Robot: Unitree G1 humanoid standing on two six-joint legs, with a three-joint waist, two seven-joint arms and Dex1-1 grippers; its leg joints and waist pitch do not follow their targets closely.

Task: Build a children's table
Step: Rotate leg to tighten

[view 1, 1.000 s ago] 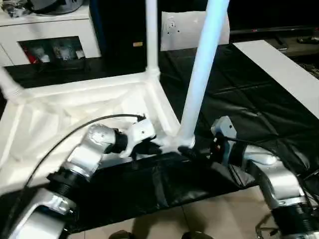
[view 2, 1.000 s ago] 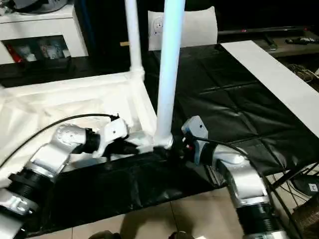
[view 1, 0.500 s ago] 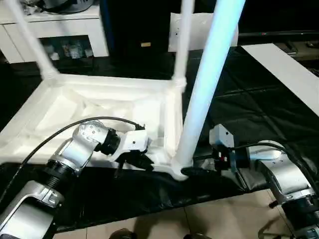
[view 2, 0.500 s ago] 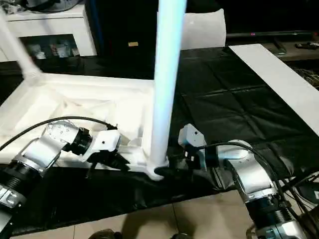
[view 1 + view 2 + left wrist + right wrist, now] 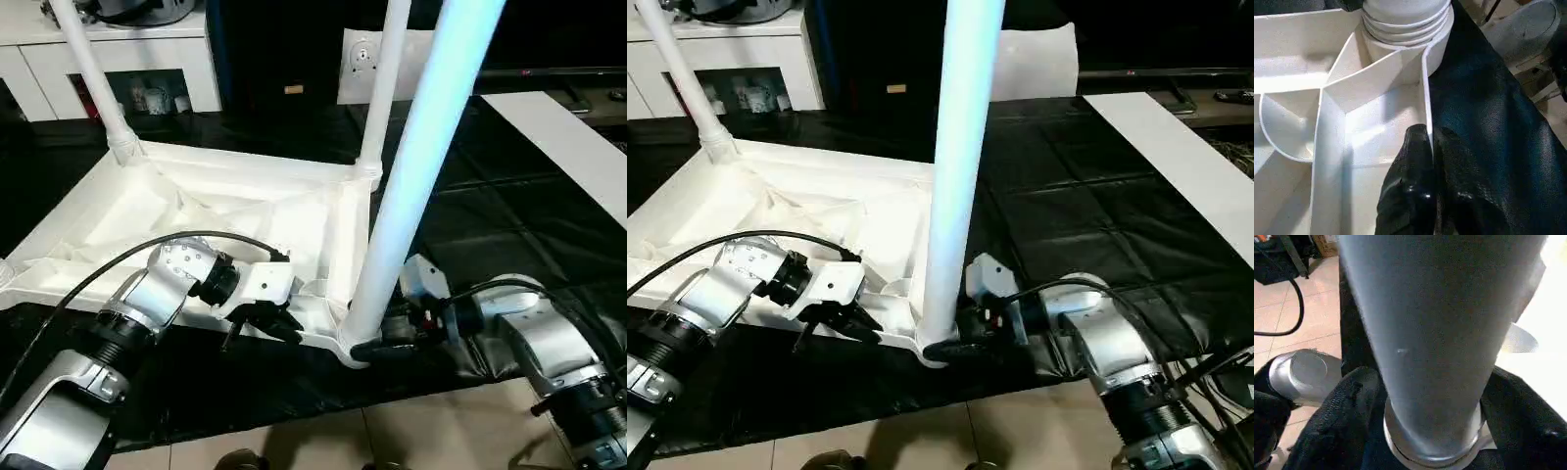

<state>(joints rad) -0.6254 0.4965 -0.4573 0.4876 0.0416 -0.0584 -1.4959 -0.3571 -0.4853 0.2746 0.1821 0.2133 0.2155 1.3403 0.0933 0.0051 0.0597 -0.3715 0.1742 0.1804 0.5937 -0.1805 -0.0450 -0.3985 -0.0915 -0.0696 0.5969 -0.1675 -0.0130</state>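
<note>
The children's table lies upside down on a black mat, its white ribbed tabletop facing up. Three white legs stand in its corner sockets: the near leg, one at the far right and one at the far left. My left gripper is shut on the tabletop's near rim, which sits pinched between its black fingers beside the near corner socket. My right gripper wraps the base of the near leg, with one finger pressed on each side.
A white cabinet stands at the back left and a white flat bag behind the table. A long white board lies on the mat at the right. Tiled floor runs along the mat's near edge.
My grippers have moved and turned the table, bringing more of the tabletop and the far left leg into view. My right gripper's fingers have closed in on the near leg's base. The left grip is unchanged.
</note>
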